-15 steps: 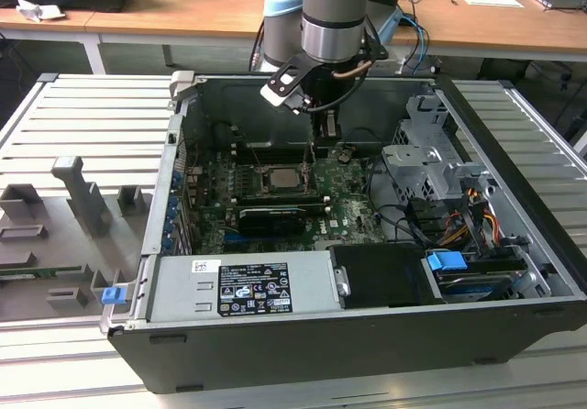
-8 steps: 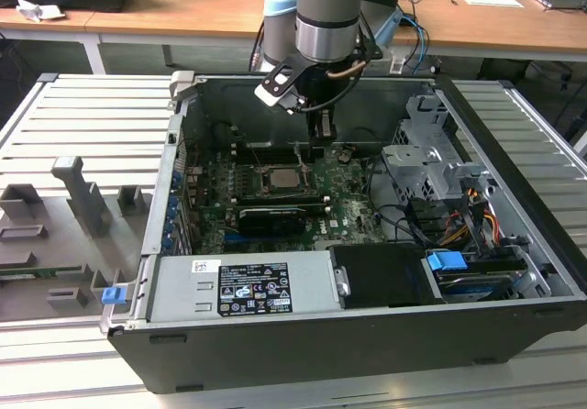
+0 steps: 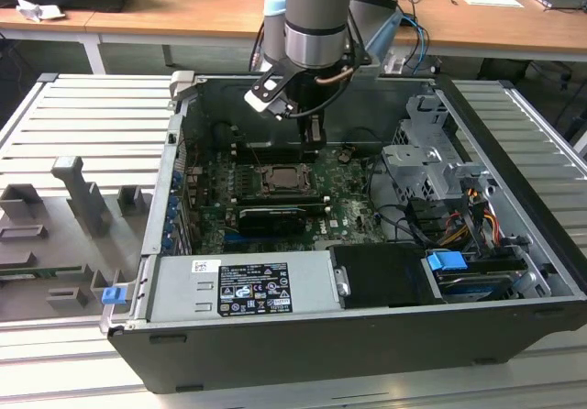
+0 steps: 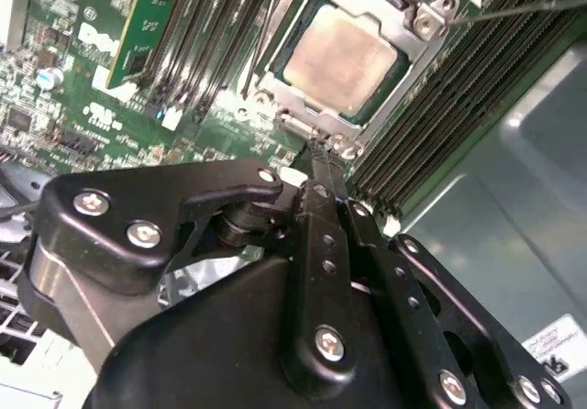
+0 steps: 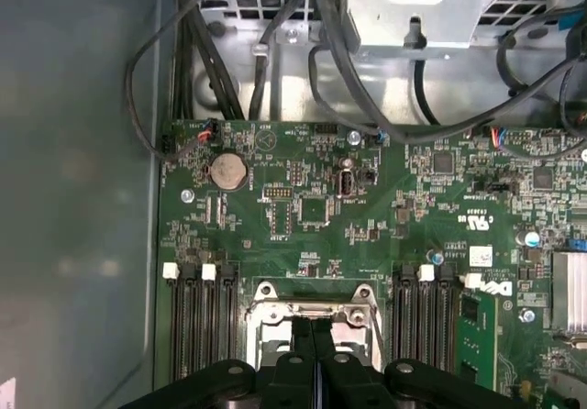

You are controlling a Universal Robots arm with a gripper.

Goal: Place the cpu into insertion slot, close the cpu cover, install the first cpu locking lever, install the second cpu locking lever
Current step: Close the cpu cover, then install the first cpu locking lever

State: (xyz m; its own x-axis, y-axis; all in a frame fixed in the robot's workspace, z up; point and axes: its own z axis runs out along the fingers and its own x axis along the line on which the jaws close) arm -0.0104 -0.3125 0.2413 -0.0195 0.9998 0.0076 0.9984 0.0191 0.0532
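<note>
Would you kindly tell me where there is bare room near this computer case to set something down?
The ribbed table is bare beyond the grey fixture tray, beside the case, and past it on the exterior view's right. Inside is crowded: cables, drive cage, gripper by the cpu.

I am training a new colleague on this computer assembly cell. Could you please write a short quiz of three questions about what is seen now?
1. True or false: the cpu cover lies flat around the cpu, whose pale metal face shows through the cut-out.
2. Choose one. The fingers of the gripper are: A) wide open; B) shut together, tips close to the cover's edge; C) shut on the cpu.
3. Short answer: what colour is the motherboard around the round coin battery?

Key: 1 true; 2 B; 3 green.
</note>
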